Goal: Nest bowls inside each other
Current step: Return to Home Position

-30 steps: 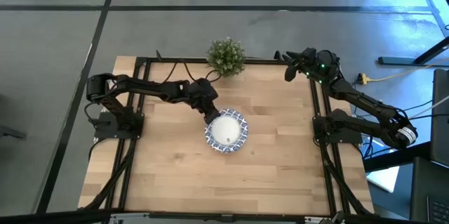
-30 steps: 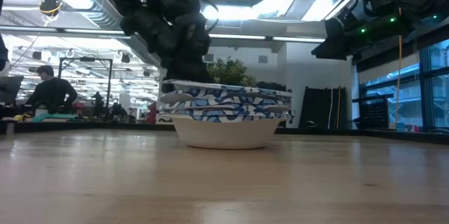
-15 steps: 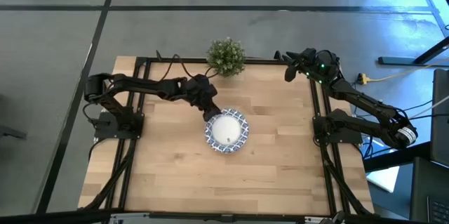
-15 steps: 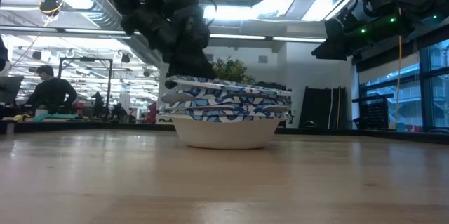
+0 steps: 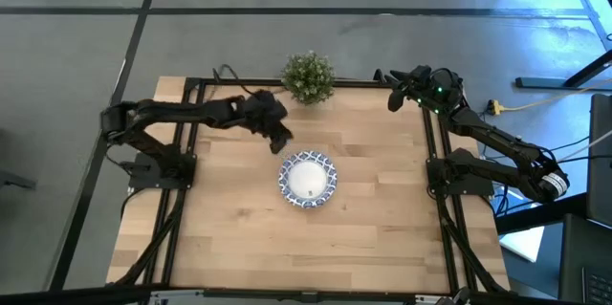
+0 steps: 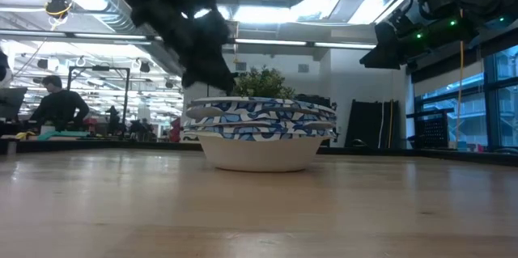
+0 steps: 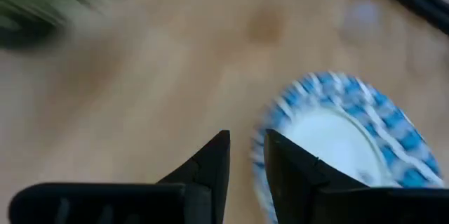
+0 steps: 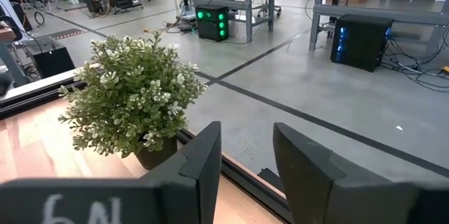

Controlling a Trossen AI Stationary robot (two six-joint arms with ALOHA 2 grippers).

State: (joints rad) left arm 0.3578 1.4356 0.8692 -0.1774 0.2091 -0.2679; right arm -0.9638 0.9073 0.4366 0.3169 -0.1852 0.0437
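Left tool (image 5: 279,139) empty, fingers (image 7: 210,164) parted only narrowly, nothing between them. Poised above the surface (image 5: 373,233) just to the far left of the bowls (image 5: 308,179), apart from the top rim.

Bowls nested in one stack at mid-surface, patterned rim bands layered close and level in the low view; exact count of layers hard to tell. No loose bowl elsewhere on the wood.

Right tool (image 5: 393,98) parked high at the far right corner, fingers apart, empty, facing the potted plant (image 5: 308,77) at the far edge.

Judged from this: nesting finished, retreat to rest in hand. Next move calls for taking the left arm toward its base on the left, high enough to miss the top rim and wide of the plant. No grasp needed.
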